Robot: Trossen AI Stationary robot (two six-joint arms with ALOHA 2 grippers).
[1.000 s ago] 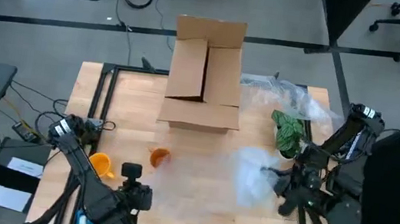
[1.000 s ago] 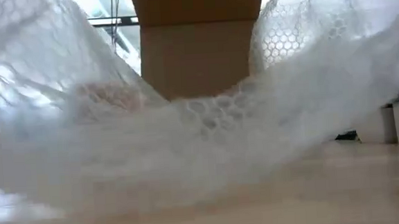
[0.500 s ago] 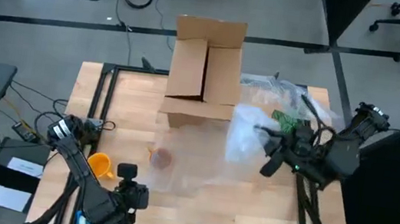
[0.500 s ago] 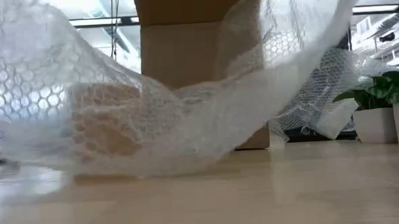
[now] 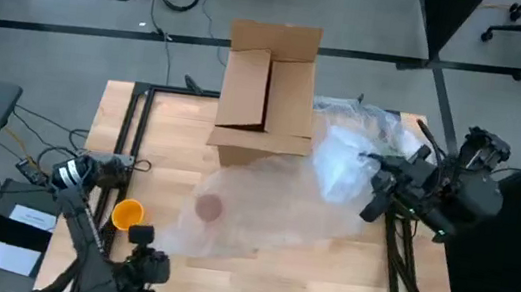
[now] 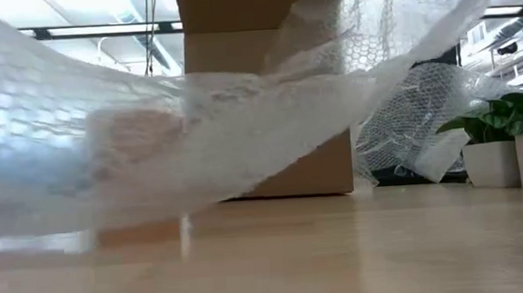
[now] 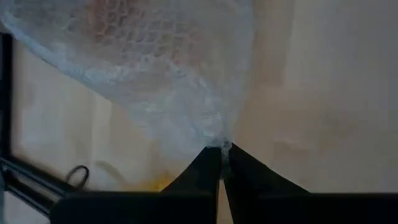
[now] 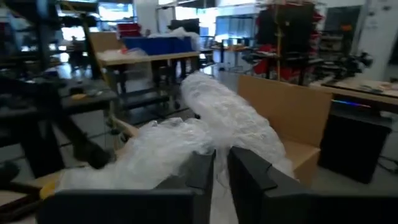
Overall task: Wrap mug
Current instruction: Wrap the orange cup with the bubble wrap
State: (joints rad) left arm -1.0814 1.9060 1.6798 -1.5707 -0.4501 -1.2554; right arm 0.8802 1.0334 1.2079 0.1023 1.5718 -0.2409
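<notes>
A clear bubble-wrap sheet (image 5: 263, 202) lies spread across the table's middle. An orange mug (image 5: 209, 207) shows dimly through it, standing on the table under the sheet; the low view shows the mug (image 6: 135, 154) as an orange blur. My left gripper (image 5: 156, 253), near the front left, is shut on the sheet's near corner. My right gripper (image 5: 375, 181), raised at the right, is shut on the bunched far end (image 5: 338, 166). A second yellow-orange mug (image 5: 127, 214) stands uncovered beside the left arm. My left gripper pinches the sheet's near-left corner (image 7: 219, 142) between its two fingertips, only at their free ends. The sheet fans out from the pinch and runs toward the mug. My right gripper pinches a gathered bunch of the sheet (image 8: 217, 146), several layers, between its two fingers. The bunch is lifted clear of the table, and the sheet slopes down from it toward the table's middle.
An open cardboard box (image 5: 267, 96) stands at the far middle, just behind the sheet. More bubble wrap (image 5: 384, 127) lies heaped at the far right, and potted plants (image 6: 493, 146) stand there. Bare wood shows along the near edge (image 5: 323, 285).
My right gripper has risen and gone toward the far right edge with its bunch of wrap. My left gripper has drawn back toward the near left corner. The sheet has spread out between them and now covers the mug, which stayed in place.
</notes>
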